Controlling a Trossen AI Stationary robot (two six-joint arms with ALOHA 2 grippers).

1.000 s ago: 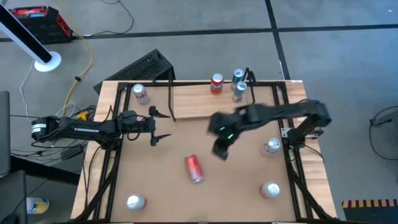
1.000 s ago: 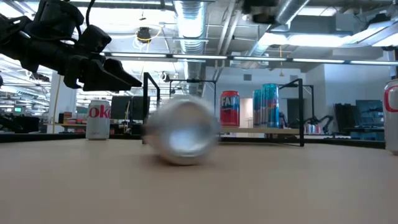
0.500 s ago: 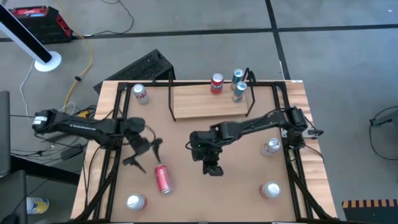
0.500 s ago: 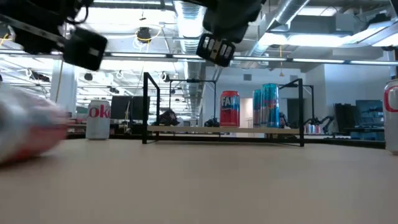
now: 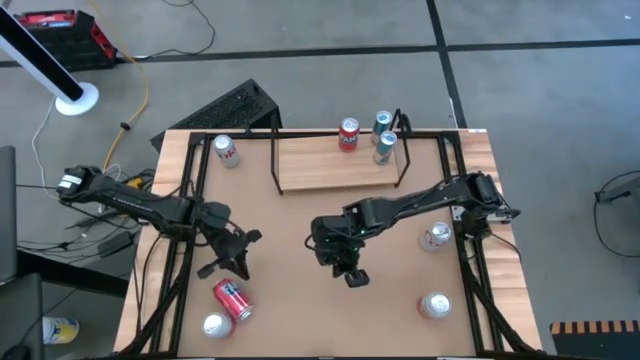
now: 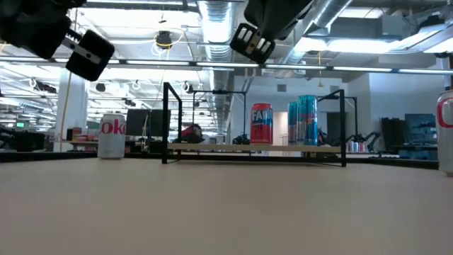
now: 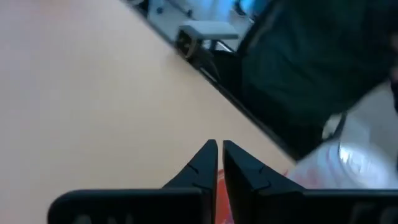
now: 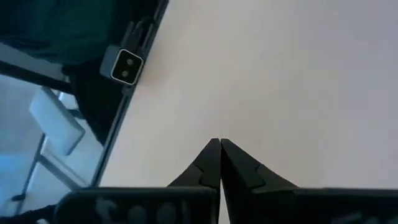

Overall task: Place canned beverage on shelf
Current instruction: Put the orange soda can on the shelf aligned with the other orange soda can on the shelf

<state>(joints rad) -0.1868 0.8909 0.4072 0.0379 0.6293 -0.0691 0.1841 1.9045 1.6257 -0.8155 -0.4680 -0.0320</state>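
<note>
A red can (image 5: 230,298) lies on its side on the table near the near-left corner; the left wrist view shows it as a red and white blur (image 7: 336,171). My left gripper (image 5: 240,268) (image 7: 219,144) hovers just beyond it, shut and holding nothing. My right gripper (image 5: 352,276) (image 8: 219,142) is shut over the table's middle, above bare tabletop. The shelf (image 5: 335,172) (image 6: 255,149) stands at the far edge. A red can (image 5: 348,133) and two blue-and-silver cans (image 5: 383,122) (image 5: 384,147) stand upright on it.
Loose cans stand on the table: one at the far left (image 5: 225,150), one at the near left (image 5: 218,324), two at the right (image 5: 436,236) (image 5: 434,304). Black frame rails (image 5: 185,250) run along both table sides.
The red can has rolled from the table's middle toward the near-left corner. My left gripper has swung toward the near edge after it, turning, and has shut. My right gripper has come down toward the table's near edge and rolled.
</note>
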